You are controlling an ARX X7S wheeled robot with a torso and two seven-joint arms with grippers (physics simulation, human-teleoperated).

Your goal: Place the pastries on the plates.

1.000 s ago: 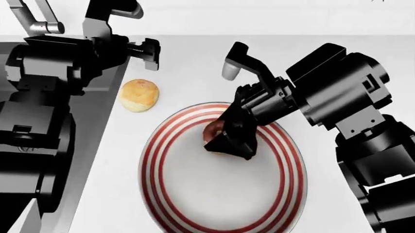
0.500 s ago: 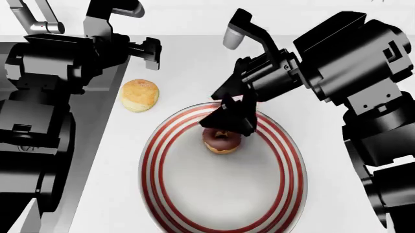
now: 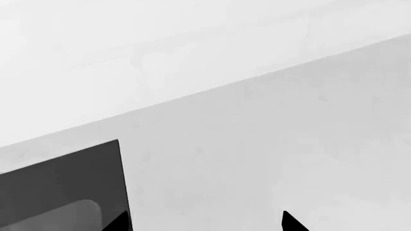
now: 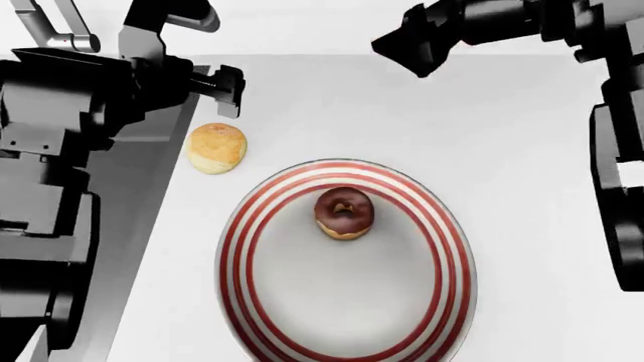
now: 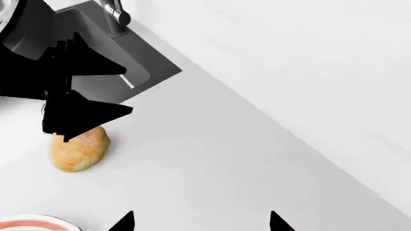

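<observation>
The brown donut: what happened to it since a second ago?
The right claw let go of the brown donut, leaving it on the striped plate, then pulled up and away toward the far side. The yellow bun, plate and left claw stayed put.

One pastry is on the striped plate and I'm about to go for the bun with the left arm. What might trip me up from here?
1. The golden bun lies close to the sink edge; a sideways nudge from the left gripper might roll it in.
2. No second plate shows in any view, so the bun's destination may need a look around first.
3. The dark-topped pastry sits off-centre on the striped plate, toward its far rim; bumping the plate could shift it.
</observation>
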